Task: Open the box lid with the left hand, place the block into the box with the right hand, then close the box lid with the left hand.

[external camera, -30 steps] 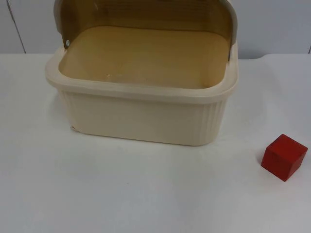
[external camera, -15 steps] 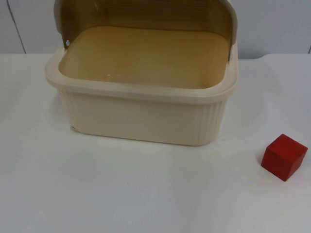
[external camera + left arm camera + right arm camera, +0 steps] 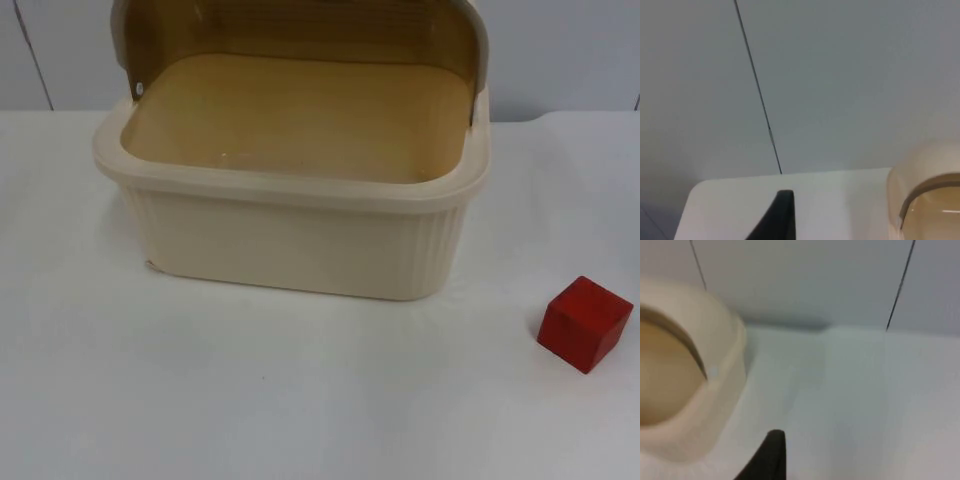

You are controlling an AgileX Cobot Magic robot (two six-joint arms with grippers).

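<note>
Red block on table, near right, well apart from box. Box beyond, empty; lid swung up at back. Step in hand, judged: right gripper takes block squarely across flat faces, lifts clear of rim. Left gripper waits high up, well away from box. Fingers' spread: cannot tell, either arm. Nothing shifted since earlier frames.
</note>
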